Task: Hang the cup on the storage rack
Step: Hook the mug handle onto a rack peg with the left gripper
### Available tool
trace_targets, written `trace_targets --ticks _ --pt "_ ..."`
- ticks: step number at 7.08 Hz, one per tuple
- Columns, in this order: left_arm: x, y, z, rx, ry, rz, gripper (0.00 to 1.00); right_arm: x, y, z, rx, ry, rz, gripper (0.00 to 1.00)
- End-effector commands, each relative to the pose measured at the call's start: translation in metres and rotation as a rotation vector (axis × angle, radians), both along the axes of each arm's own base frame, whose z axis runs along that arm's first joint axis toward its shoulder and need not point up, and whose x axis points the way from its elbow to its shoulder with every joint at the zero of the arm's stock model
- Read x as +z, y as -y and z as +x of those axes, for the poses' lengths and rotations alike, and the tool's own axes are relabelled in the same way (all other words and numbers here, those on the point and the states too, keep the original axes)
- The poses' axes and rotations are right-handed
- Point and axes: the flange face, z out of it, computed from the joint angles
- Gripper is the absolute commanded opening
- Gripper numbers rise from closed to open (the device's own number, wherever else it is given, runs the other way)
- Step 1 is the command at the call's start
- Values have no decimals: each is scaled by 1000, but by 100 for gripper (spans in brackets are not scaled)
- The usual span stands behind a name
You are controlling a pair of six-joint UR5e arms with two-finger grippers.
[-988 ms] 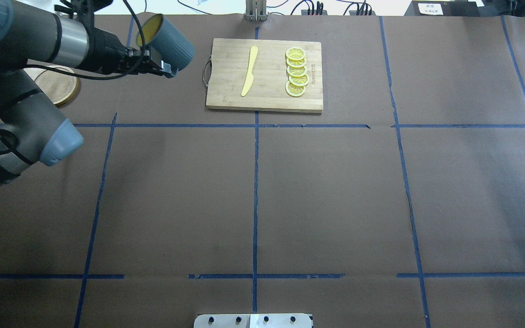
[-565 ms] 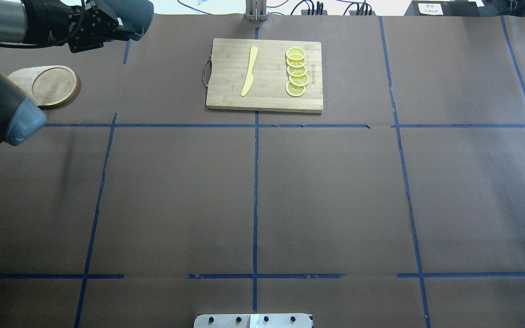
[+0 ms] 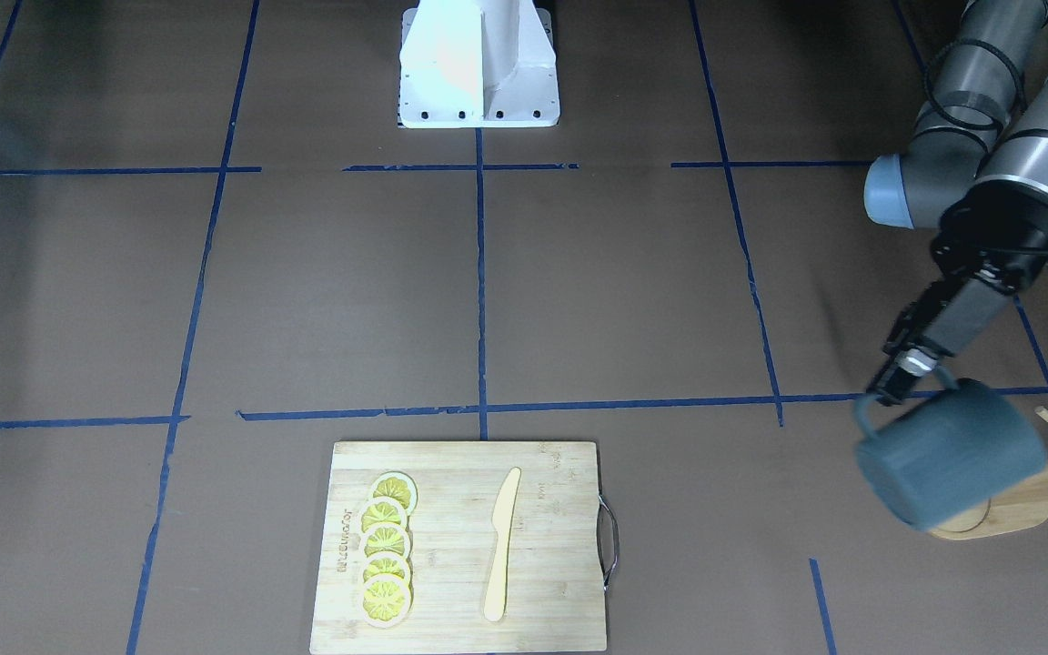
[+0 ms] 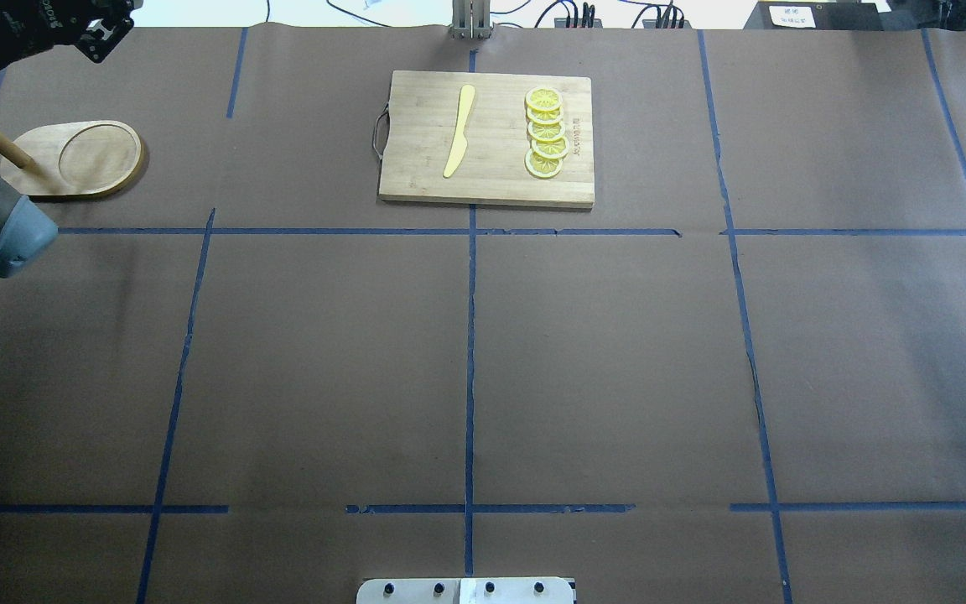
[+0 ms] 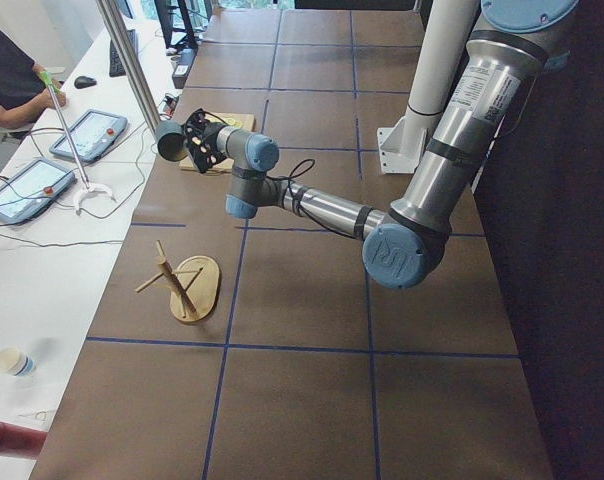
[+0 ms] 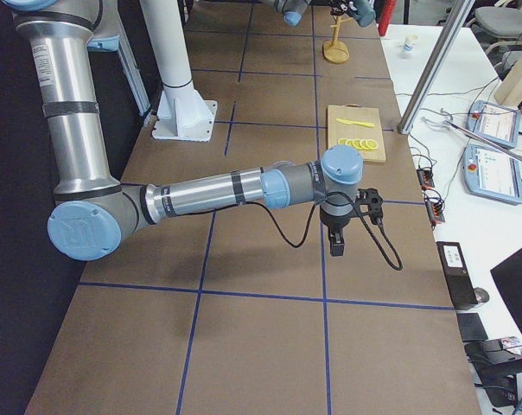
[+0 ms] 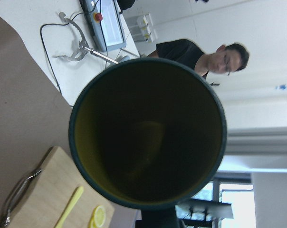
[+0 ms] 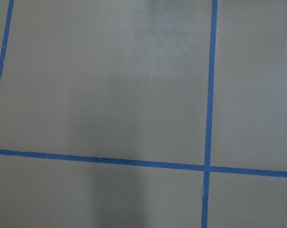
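Brown paper crossed with blue tape covers the table (image 3: 579,291).

Front view: the left gripper (image 3: 904,371) has its fingers pressed together on the cup's handle. The cup lies on its side in the air and overlaps the rack (image 3: 1029,509), whose slanted post pokes out behind it. The board (image 3: 465,546), with a knife (image 3: 501,544) and lemon slices (image 3: 386,564) on it, sits well apart.

Overhead view: the rack and board show, but the cup is out of frame.

Left side view: the cup is held high, well apart from the rack, and no part of it is on a peg.

Right side view: the right gripper (image 6: 337,245) hangs over bare table. I cannot tell whether it is spread or pressed together.

Left wrist view: the cup's mouth fills the picture, dim yellow inside, with a person (image 7: 219,57) beyond it.

Right wrist view: only paper and tape.

The cup looks ceramic, so it is probably stiff, fairly heavy for a pinch grip, smooth enough to slip, and likely to chip if knocked on the post. A hold at the rim beside the handle seems best, since it would leave the loop free for the peg.
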Motion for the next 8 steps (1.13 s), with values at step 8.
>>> trace_targets --ticks 8 --pt "138 40 -46 -183 -395 -302 0 -26 -3 7 11 4 50 100"
